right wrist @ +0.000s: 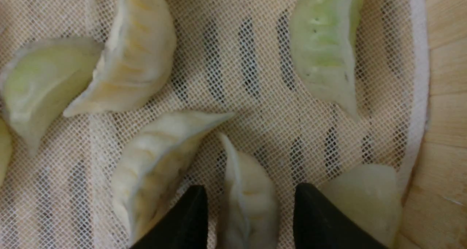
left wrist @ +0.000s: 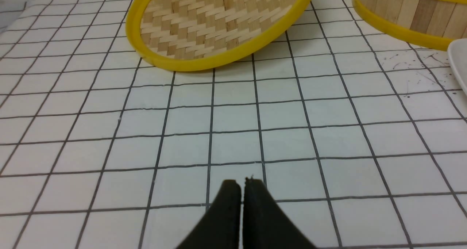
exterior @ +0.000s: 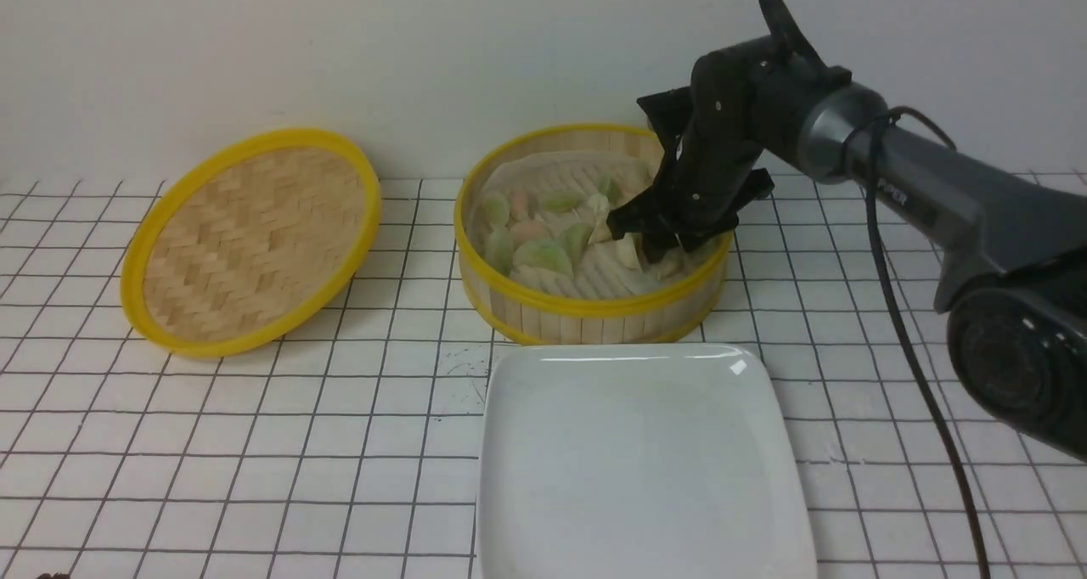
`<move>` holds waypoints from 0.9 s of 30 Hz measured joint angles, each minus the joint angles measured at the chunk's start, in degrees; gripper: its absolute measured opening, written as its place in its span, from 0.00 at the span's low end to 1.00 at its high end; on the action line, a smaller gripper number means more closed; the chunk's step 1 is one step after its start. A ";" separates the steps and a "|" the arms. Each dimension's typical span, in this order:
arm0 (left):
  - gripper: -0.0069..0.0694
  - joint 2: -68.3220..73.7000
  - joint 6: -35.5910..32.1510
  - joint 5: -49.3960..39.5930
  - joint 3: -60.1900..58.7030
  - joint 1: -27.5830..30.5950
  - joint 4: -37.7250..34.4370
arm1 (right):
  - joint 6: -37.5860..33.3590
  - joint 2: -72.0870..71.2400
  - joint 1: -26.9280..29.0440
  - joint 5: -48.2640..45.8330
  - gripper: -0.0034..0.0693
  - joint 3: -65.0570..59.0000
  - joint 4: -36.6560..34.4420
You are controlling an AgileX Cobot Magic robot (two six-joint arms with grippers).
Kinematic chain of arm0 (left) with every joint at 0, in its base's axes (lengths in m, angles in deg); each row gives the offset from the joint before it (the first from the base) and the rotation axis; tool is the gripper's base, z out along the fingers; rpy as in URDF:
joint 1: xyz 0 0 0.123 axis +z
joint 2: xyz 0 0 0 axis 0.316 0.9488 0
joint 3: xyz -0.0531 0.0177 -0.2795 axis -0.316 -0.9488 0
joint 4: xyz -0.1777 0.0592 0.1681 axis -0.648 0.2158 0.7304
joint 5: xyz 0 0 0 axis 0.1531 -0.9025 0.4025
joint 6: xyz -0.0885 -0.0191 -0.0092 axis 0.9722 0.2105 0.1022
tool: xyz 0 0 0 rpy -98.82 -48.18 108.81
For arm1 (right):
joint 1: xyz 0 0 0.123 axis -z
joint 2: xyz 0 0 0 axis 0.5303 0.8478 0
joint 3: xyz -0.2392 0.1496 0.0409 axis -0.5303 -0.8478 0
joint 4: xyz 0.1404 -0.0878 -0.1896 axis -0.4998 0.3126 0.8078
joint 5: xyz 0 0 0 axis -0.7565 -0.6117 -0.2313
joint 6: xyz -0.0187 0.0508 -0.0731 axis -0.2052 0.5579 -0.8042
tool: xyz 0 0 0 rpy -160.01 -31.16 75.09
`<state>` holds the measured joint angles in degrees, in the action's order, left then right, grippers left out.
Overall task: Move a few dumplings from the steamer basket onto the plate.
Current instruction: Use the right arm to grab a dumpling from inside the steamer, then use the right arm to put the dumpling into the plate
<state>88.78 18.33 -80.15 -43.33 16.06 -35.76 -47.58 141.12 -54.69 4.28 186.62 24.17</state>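
Observation:
The steamer basket stands at the back middle, with a white mesh liner and several pale, green and pinkish dumplings inside. My right gripper is down inside its right part, open. In the right wrist view its fingers stand either side of a pale cream dumpling, with small gaps on both sides. Two more cream dumplings lie beside it. The white square plate sits in front of the basket and is bare. My left gripper is shut and empty over the tiles.
The flat woven lid with a yellow rim leans at the back left; it also shows in the left wrist view. Green dumplings lie near the basket wall. The gridded white tabletop surrounds everything.

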 joint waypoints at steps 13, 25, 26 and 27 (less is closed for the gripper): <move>0.08 0.00 0.00 0.00 0.00 0.00 0.00 | 0.26 -5.19 -1.85 -7.09 0.31 1.81 3.94; 0.08 0.00 0.00 0.00 0.00 0.00 0.00 | 0.01 -31.86 -7.35 -7.52 0.31 -24.30 -10.61; 0.08 0.00 0.00 0.00 0.00 0.00 0.00 | 0.01 -32.35 -8.81 -7.67 0.31 -28.38 -10.68; 0.08 0.00 0.00 0.00 0.00 0.00 0.00 | 0.01 -32.27 -9.87 -7.67 0.31 -31.29 -10.57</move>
<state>88.78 18.33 -80.15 -43.33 16.06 -35.76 -47.58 108.84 -64.55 -3.40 155.33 13.60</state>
